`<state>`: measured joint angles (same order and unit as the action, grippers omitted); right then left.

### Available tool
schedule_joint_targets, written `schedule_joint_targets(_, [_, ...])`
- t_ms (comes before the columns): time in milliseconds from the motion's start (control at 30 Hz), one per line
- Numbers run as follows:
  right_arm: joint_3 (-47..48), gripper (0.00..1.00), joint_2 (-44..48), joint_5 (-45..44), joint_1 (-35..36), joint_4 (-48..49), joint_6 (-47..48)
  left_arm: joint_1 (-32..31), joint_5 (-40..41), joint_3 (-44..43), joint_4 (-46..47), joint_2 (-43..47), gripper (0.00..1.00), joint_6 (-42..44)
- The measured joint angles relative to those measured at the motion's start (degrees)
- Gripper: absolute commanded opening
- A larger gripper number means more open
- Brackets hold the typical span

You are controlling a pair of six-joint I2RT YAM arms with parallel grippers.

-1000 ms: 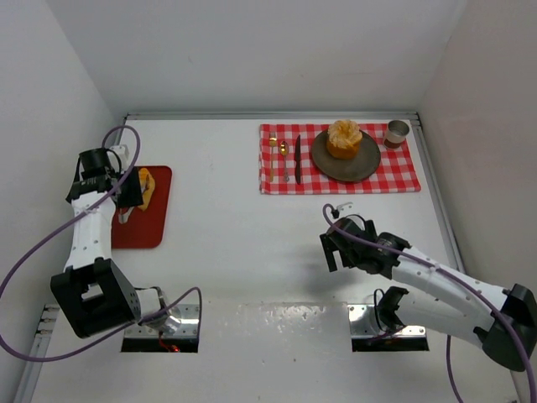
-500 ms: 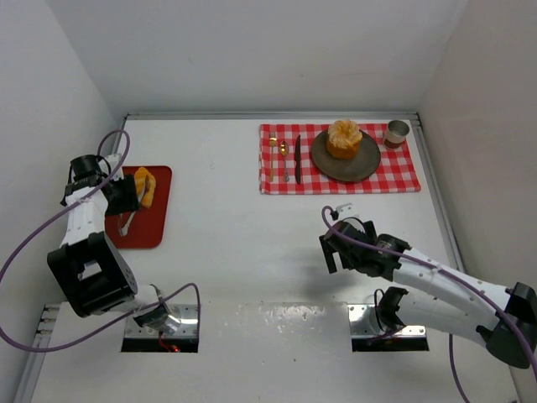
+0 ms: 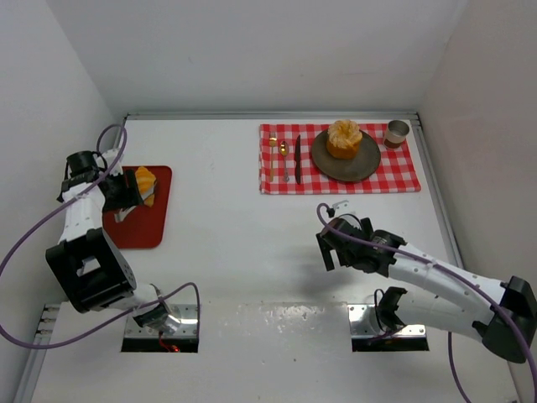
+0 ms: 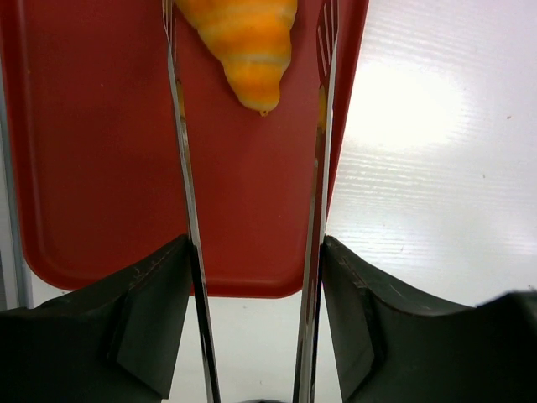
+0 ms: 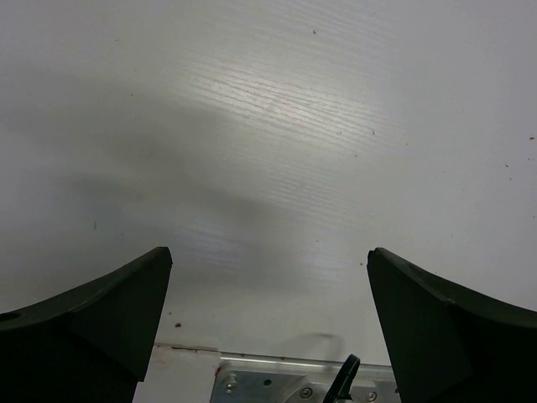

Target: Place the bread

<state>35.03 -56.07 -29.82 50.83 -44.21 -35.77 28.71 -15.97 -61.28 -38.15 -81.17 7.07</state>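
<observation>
A striped orange croissant (image 3: 145,181) lies at the far end of the red tray (image 3: 148,228) on the left. My left gripper (image 3: 124,193) is part open, holding a pair of metal tongs (image 4: 186,193). In the left wrist view, the two tong arms run out on either side of the croissant (image 4: 247,42) above the tray (image 4: 92,168). I cannot tell whether the tong tips grip the croissant, because they are out of frame. My left gripper (image 4: 256,252) holds the tongs by their handles. My right gripper (image 3: 329,249) is open and empty over bare table right of centre, as the right wrist view (image 5: 268,260) also shows.
A red checkered placemat (image 3: 403,172) lies at the back right. On it are a dark plate (image 3: 361,168) with a round bun (image 3: 344,138), a cup (image 3: 397,132), a knife (image 3: 297,159) and a fork (image 3: 284,164). White walls enclose the table.
My left wrist moved down slightly. It turned so the tongs now point right at the croissant. My right gripper edged slightly left.
</observation>
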Motion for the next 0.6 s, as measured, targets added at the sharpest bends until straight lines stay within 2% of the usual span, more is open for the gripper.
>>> schedule_joint_targets(400, [0.76, 1.0, -0.81, 0.0, 0.0, -0.02, 0.24, -0.31, 2.58, -0.48, 0.48, -2.78, 0.65, 0.0])
schedule_joint_targets(433, [0.76, 1.0, -0.85, 0.0, 0.0, -0.02, 0.24, -0.44, 3.17, -0.48, 0.79, -3.23, 0.63, 0.0])
schedule_joint_targets(467, [0.76, 1.0, -0.92, 0.0, 0.0, -0.02, 0.24, -0.68, 3.65, -0.48, 1.11, -3.72, 0.51, 0.0])
schedule_joint_targets(567, [0.79, 1.0, -1.09, 0.0, 0.0, -0.04, 0.22, -1.46, 4.72, -0.46, 1.62, -5.03, 0.31, -0.09])
schedule_joint_targets(600, [0.79, 1.0, -1.09, 0.0, 0.0, -0.04, 0.24, -1.64, 4.85, -0.46, 1.6, -5.18, 0.27, -0.11])
